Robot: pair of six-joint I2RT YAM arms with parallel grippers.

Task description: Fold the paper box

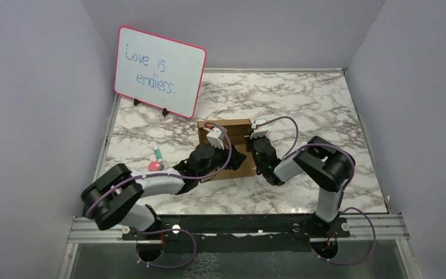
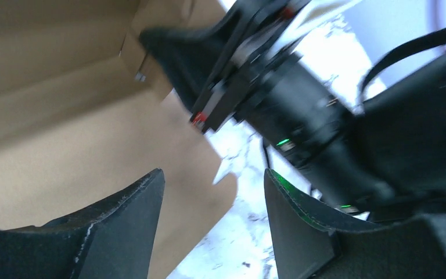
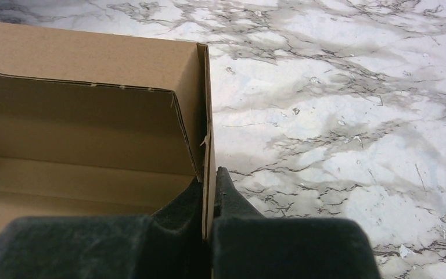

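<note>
Marbled table [image 1: 302, 104], grey walls on three sides.

Far left: pink-framed whiteboard [image 1: 159, 71] propped upright, no part of the job. Nearer, left of centre: small pink and green item [image 1: 157, 158] lying loose, too small to name.

Left gripper [image 2: 213, 177] hangs over the near left part of the paper box [image 1: 227, 124]. Fingers are spread with nothing between them. Its wrist view shows a loose flap [image 2: 191, 168] lying low beneath it.

Box sits mid-table between the two grippers. Far and right walls stand; near side appears flat.

Right gripper [image 3: 209, 187] is clenched on the top edge of the right wall [image 3: 207, 99], with the cardboard sandwiched between its fingers.

Judgement: the step in hand looks like raising the near flap while the right side is pinned.
- The right pinch should hold firm without dragging, or the crease may skew.
- The left fingers want to get under the flap's edge, then lift slowly along the scored line.
- Thin card will likely buckle if pushed mid-panel.
</note>
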